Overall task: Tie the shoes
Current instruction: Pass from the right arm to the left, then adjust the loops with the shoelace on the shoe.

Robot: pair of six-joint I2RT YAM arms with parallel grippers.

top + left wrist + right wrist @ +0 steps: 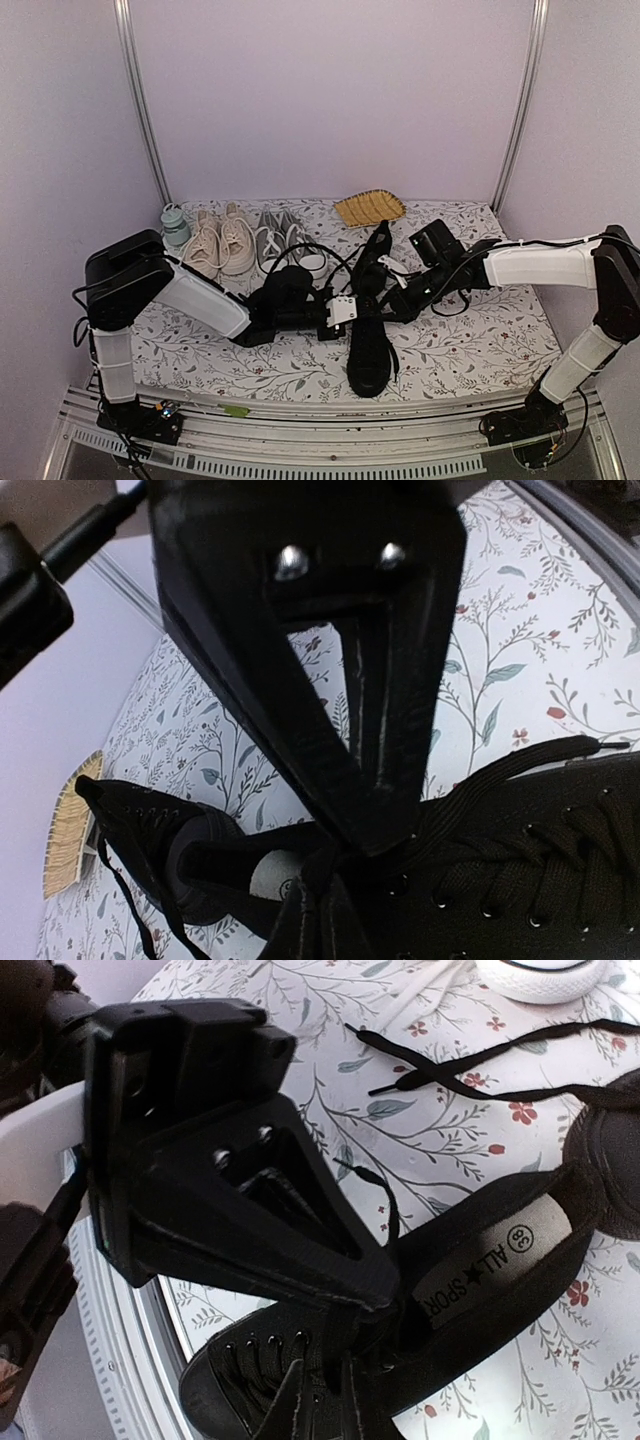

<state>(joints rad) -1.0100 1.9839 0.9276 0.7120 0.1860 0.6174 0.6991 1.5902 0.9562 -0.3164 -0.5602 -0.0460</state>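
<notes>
One black sneaker (370,355) lies mid-table, toe toward the near edge. The second black sneaker (376,252) lies just behind it. My left gripper (345,310) reaches in from the left and my right gripper (393,300) from the right. Both meet at the near shoe's lace area. In the left wrist view the left gripper (365,845) is shut on a black lace at the top eyelets (500,900). A flat lace end (540,760) trails right. In the right wrist view the right gripper (385,1305) is slightly open at a lace by the shoe's opening, where the insole (490,1260) shows.
A beige pair (220,245) and a grey pair with white toe caps (285,245) stand at the back left beside a small pale bottle (175,225). A woven yellow mat (368,208) lies at the back. Loose black lace ends (480,1060) lie on the floral cloth.
</notes>
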